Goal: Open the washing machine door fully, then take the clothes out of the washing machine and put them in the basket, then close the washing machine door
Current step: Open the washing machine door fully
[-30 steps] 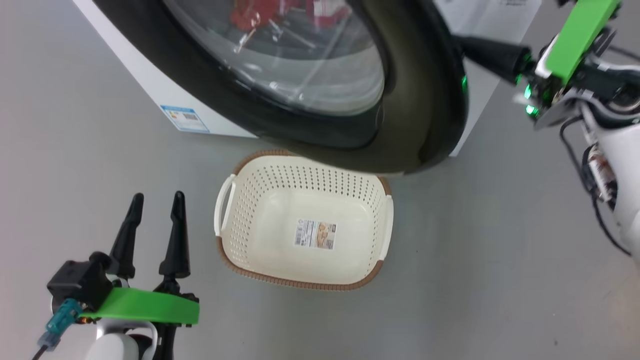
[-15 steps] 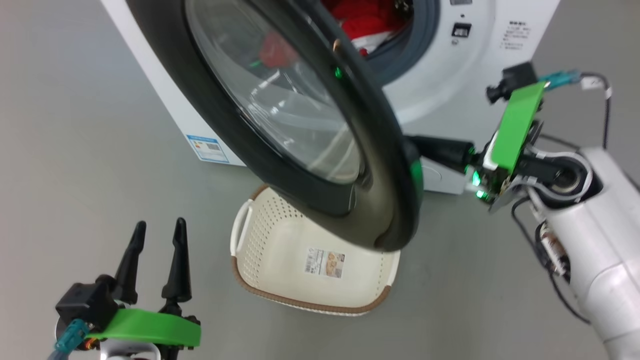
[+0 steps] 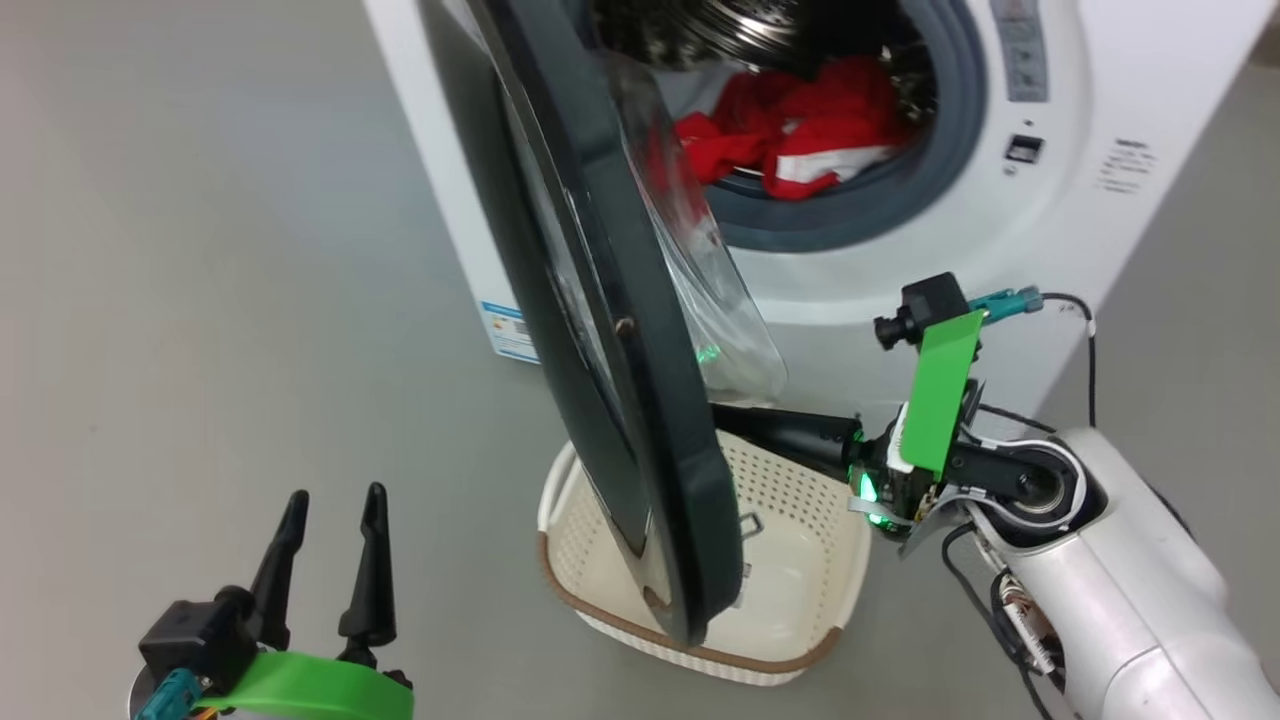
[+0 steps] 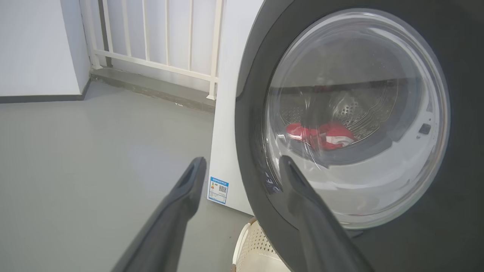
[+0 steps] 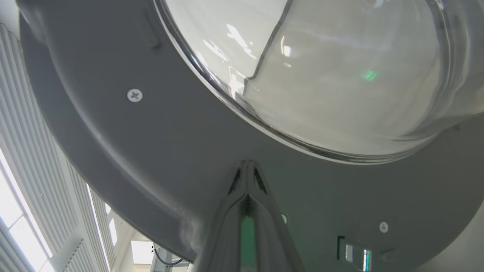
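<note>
**Door swung out, load in the drum, basket under the door edge**

- The washing machine door (image 3: 640, 420) stands out from the front of the washing machine (image 3: 1100, 200). Your head view catches it almost edge-on. Its glass bowl (image 3: 700, 290) bulges toward the right arm's side.
- The right gripper (image 5: 247, 163) has its two fingers pressed together with nothing between them. In the right wrist view the tips sit at the door's grey inner face, just below the glass. You cannot tell for sure whether they touch it.
- The left gripper (image 3: 336, 492) is low at the left with its jaws apart and empty. It is well apart from the door and points toward the door's outer face.
- Drum (image 3: 720, 30): the clothes (image 3: 800, 130) lie inside it as a red heap with a white band. They are bunched at the front lower lip against the grey gasket (image 3: 930, 170). You also see them through the glass in the left wrist view.
- The basket (image 3: 690, 640) sits on the grey floor (image 3: 200, 250) in front of the machine, below the opening.
  - In the head view the door's lower edge covers its left-middle part.
  - The part of its inside that shows is cream perforated wall and floor.
- The blue label (image 3: 503, 330) sits low on the machine's front panel, left of the door.
</note>
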